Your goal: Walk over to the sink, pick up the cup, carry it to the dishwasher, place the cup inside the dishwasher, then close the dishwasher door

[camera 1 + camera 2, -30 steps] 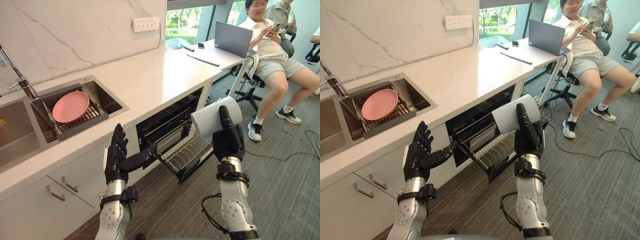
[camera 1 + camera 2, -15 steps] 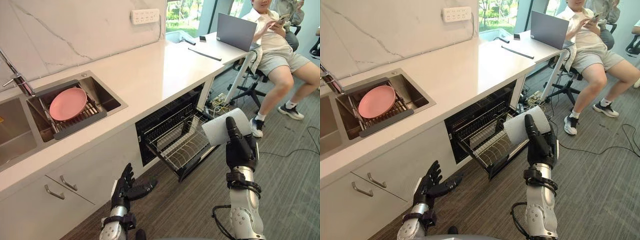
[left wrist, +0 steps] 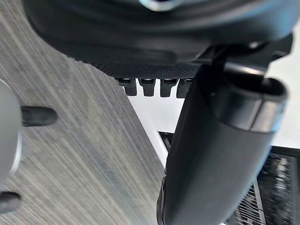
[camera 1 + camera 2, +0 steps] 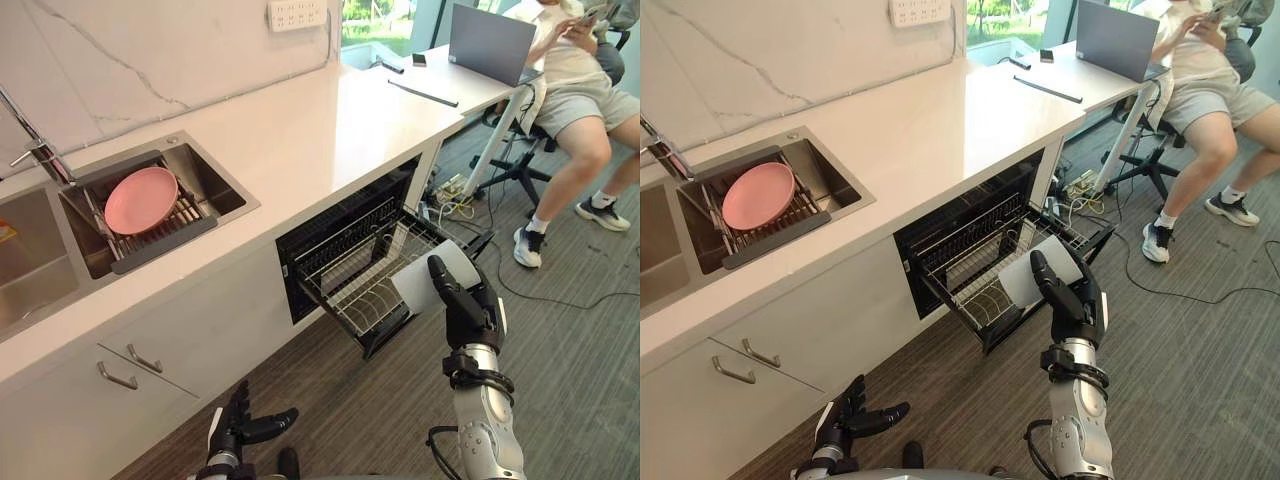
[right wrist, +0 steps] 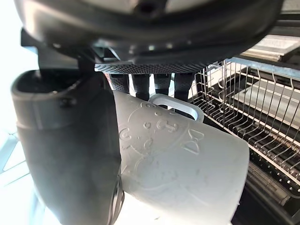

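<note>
Nearest me, my left hand (image 4: 240, 425) hangs low with fingers loosely spread, while my right hand (image 4: 470, 312) wraps the white cup (image 4: 424, 284), tipped sideways, long axis running toward the pulled-out rack (image 4: 350, 285) of the open dishwasher (image 4: 330, 235).

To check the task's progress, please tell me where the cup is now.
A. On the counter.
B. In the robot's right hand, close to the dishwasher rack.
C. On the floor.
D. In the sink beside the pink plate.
B: the right hand curls its fingers and thumb round the cup, held in the air beside the pulled-out dishwasher rack.
</note>
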`<state>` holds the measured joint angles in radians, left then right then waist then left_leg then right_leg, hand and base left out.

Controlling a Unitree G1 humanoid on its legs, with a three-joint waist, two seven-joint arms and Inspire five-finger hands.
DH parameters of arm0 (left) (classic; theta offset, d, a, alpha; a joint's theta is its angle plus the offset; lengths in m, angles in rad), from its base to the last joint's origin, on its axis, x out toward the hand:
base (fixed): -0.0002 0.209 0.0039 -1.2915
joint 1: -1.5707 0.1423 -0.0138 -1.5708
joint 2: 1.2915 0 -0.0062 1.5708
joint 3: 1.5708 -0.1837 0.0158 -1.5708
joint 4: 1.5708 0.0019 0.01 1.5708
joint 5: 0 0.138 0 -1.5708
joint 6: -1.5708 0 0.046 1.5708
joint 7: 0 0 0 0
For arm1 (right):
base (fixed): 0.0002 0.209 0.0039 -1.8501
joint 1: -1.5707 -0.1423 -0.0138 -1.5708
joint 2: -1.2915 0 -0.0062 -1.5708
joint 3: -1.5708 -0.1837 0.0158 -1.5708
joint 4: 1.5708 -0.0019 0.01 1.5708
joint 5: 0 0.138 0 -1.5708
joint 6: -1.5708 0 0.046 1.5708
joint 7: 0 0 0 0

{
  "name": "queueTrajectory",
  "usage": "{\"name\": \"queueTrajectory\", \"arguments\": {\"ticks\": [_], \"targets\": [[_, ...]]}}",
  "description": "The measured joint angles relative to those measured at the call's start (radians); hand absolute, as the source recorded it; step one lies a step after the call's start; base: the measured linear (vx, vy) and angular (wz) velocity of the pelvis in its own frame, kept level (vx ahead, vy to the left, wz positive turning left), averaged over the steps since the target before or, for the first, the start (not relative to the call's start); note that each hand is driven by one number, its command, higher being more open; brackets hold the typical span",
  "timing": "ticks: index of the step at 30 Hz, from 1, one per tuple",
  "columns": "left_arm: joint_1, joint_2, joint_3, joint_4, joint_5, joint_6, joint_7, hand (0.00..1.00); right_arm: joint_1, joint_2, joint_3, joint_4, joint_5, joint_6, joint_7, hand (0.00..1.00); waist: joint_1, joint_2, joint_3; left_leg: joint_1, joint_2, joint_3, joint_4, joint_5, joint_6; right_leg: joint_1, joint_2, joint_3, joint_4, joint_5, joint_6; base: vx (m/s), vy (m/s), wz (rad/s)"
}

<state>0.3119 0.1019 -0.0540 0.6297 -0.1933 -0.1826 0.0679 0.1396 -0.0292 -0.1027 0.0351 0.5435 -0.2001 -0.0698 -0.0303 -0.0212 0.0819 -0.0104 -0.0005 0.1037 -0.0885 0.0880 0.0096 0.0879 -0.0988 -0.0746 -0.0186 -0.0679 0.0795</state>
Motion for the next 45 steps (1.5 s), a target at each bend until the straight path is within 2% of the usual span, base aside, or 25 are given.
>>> {"name": "queueTrajectory", "arguments": {"ticks": [10,14,17,19,22,28,36,40,45], "targets": [[-0.033,-0.005,0.047,0.082,-0.007,-0.003,0.003,1.0,-0.166,-0.11,-0.002,0.094,-0.157,0.038,-0.055,0.0,0.032,0.007,0.05,-0.011,-0.004,-0.009,0.0,-0.002,0.0,-0.005,-0.003,-0.011,0.0,-0.004,0.003,-0.01,-0.003,0.03],[-0.063,-0.002,0.077,0.079,-0.025,-0.019,0.015,1.0,-0.297,-0.157,0.001,0.174,-0.229,0.053,-0.083,0.0,0.062,0.0,0.107,-0.077,0.001,-0.013,0.031,-0.002,0.005,-0.073,-0.003,-0.015,0.043,-0.012,-0.001,-0.02,-0.002,0.04],[-0.103,-0.003,0.086,0.079,-0.028,-0.021,0.019,1.0,-0.415,-0.19,0.009,0.237,-0.284,0.072,-0.102,0.0,0.078,-0.004,0.169,-0.151,0.006,-0.019,0.128,-0.038,0.009,-0.123,-0.008,-0.024,0.103,-0.03,-0.003,-0.03,0.006,0.08],[-0.136,-0.001,0.087,0.078,-0.036,-0.025,0.02,1.0,-0.534,-0.228,0.038,0.31,-0.319,0.083,-0.115,0.0,0.089,-0.004,0.217,-0.218,0.014,-0.026,0.219,-0.072,0.01,-0.18,-0.009,-0.038,0.181,-0.059,-0.007,-0.07,-0.004,0.07],[-0.166,-0.001,0.085,0.074,-0.044,-0.041,0.02,1.0,-0.682,-0.277,0.071,0.401,-0.351,0.107,-0.131,0.0,0.101,-0.004,0.26,-0.293,0.017,-0.037,0.31,-0.104,0.011,-0.256,-0.015,-0.046,0.286,-0.105,-0.012,-0.08,0.003,0.09],[-0.211,0.007,0.083,0.067,-0.058,-0.072,0.021,1.0,-0.881,-0.336,0.078,0.505,-0.382,0.128,-0.155,0.0,0.127,-0.004,0.323,-0.421,0.02,-0.074,0.499,-0.18,0.009,-0.36,-0.027,-0.074,0.466,-0.193,-0.017,-0.07,-0.006,0.17],[-0.253,0.015,0.082,0.077,-0.063,-0.08,0.042,1.0,-1.082,-0.365,0.15,0.658,-0.433,0.165,-0.168,0.0,0.146,-0.004,0.349,-0.517,0.02,-0.11,0.637,-0.244,0.007,-0.413,-0.045,-0.146,0.571,-0.256,-0.019,-0.01,-0.005,0.12],[-0.281,0.018,0.079,0.079,-0.063,-0.079,0.048,1.0,-1.132,-0.369,0.161,0.735,-0.505,0.186,-0.162,0.0,0.155,-0.014,0.361,-0.553,0.018,-0.121,0.658,-0.25,0.005,-0.438,-0.055,-0.183,0.592,-0.264,-0.022,0.02,-0.014,0.12],[-0.313,0.011,0.071,0.083,-0.063,-0.079,0.064,1.0,-1.177,-0.369,0.188,0.833,-0.538,0.214,-0.152,0.0,0.156,-0.013,0.363,-0.593,0.017,-0.122,0.672,-0.25,0.005,-0.46,-0.064,-0.214,0.598,-0.266,-0.023,0.0,0.0,0.07]]}}
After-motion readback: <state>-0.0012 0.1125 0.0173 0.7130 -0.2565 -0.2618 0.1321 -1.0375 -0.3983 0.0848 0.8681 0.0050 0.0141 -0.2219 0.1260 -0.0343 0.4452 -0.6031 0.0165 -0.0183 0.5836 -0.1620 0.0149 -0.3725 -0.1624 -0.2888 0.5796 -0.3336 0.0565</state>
